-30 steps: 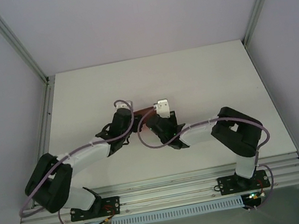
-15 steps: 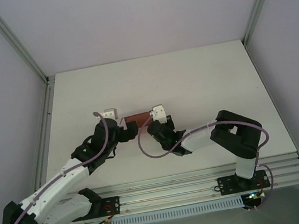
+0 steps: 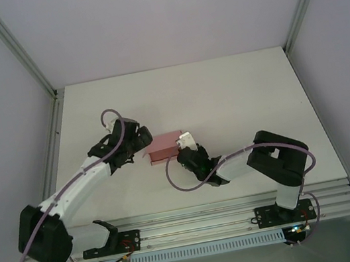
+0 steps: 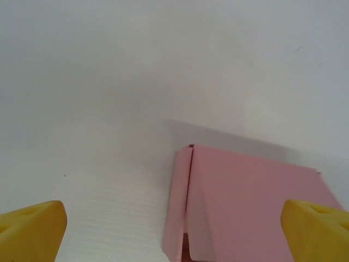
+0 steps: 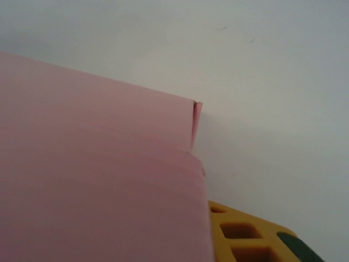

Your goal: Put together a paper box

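Folded paper box (image 3: 165, 146) is sitting on the table (image 3: 236, 94) mid-workspace, between the two arms. At its left end the left gripper (image 3: 141, 138) is hovering with jaws spread wide, holding nothing, yellow fingertips (image 4: 32, 229) straddling the box in the wrist view. At its right end the right gripper (image 3: 187, 144) is sitting against the card; one finger (image 5: 245, 234) is showing beside it, so I can't tell opening or grip.

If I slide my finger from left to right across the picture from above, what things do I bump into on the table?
Left pincer → pink box → right pincer.
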